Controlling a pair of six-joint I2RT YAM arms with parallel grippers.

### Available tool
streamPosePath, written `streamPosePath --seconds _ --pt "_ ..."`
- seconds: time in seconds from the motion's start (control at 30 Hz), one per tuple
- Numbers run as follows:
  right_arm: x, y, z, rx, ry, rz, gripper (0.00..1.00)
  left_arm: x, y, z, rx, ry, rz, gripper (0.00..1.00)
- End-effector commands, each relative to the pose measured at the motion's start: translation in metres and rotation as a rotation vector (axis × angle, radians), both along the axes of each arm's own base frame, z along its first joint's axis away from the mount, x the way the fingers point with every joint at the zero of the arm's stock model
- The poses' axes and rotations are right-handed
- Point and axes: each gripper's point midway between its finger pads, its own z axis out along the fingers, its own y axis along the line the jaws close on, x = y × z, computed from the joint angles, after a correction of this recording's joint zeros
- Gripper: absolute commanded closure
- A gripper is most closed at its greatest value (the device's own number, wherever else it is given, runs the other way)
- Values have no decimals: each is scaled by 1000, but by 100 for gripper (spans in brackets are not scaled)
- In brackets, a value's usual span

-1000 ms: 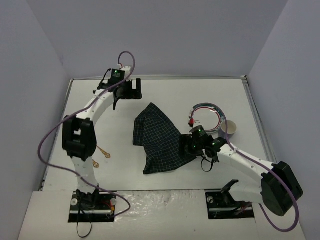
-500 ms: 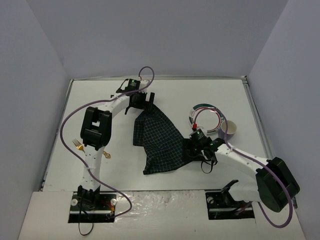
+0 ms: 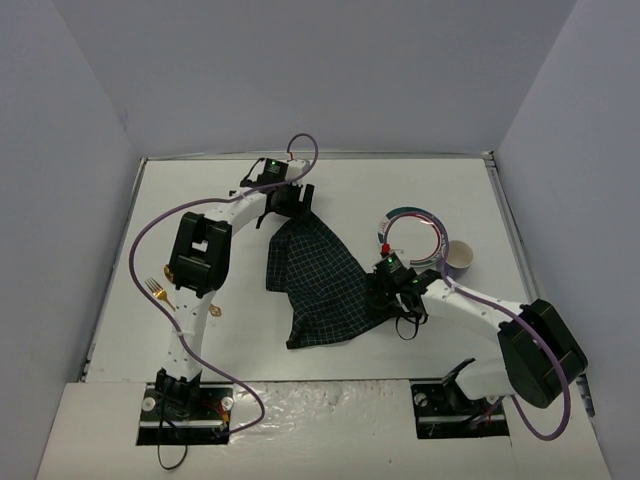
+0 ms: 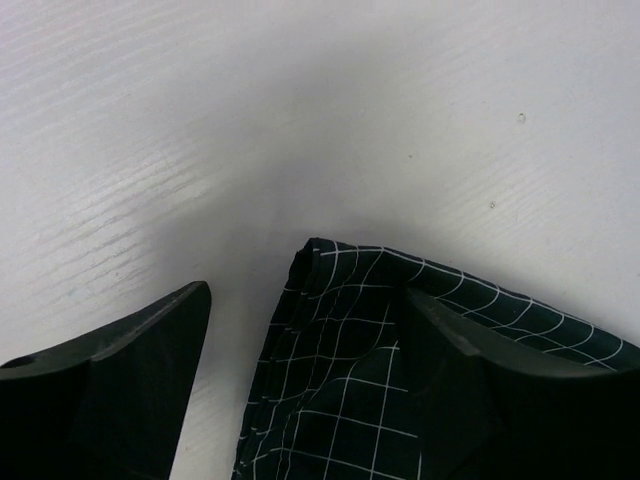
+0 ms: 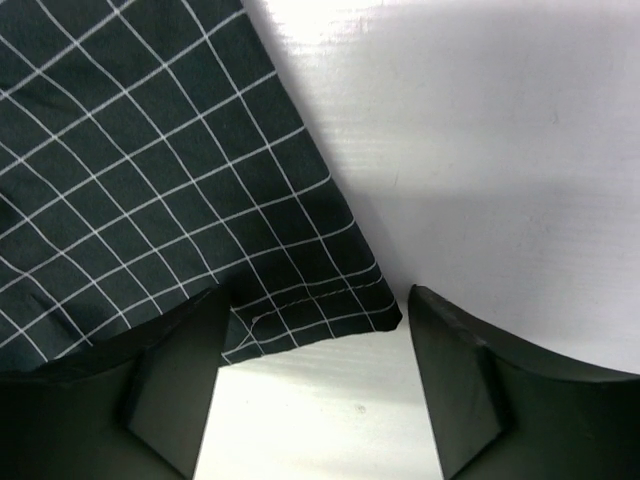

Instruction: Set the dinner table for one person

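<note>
Bench: the white bench [image 3: 440, 185] fills the middle of the top view, with pale walls rising at the upper edge and both sides.
Cloth: a dark green checked cloth [image 3: 320, 280] lies rumpled at the centre of the bench. One corner points to the upper part of the frame and another to the right.
Left gripper: the left gripper [image 3: 292, 200] sits above centre, at the cloth's upper corner. Its jaws stand apart. In the wrist view the corner's tip lies in the gap, and the fabric runs under the finger [image 4: 500, 390] at lower right. Nothing is pinched.
Right gripper: the right gripper [image 3: 385, 298] sits right of centre, at the cloth's right corner. It is spread wide, the hemmed corner lying between its fingers [image 5: 165, 385], unclamped.
Plate: a white plate [image 3: 412, 238] with a coloured rim lies right of the cloth.
Cup: a cup [image 3: 460, 260] stands just beside the plate, to its lower right.
Fork: a gold fork [image 3: 156, 289] lies at the left, partly hidden behind the left arm.
</note>
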Motion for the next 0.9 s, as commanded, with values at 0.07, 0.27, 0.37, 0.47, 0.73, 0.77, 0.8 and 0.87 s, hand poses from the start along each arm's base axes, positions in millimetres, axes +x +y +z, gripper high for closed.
streamPosePath --seconds 0.07,0.27,0.37,0.47,0.73,0.77,0.8,0.87 --pt "-1 -1 -12 -18 37 -8 40 10 -16 14 -61 -56 -41 51" --pt "7 3 -13 -17 27 1 75 9 -10 17 -73 -61 -28 100" --pt "19 5 -4 -23 -14 3 92 10 3 27 -76 -78 7 100" --pt "41 8 19 -31 -104 0 100 14 34 57 -96 -115 86 100" --pt "128 15 153 -94 -486 38 100 -7 108 180 -82 -332 281 100" --pt "137 17 173 -96 -532 52 100 -15 114 197 -77 -365 299 100" --pt "144 18 188 -103 -569 61 100 -22 119 210 -78 -393 318 100" --pt "156 20 218 -117 -638 78 100 -39 129 237 -85 -450 359 100"
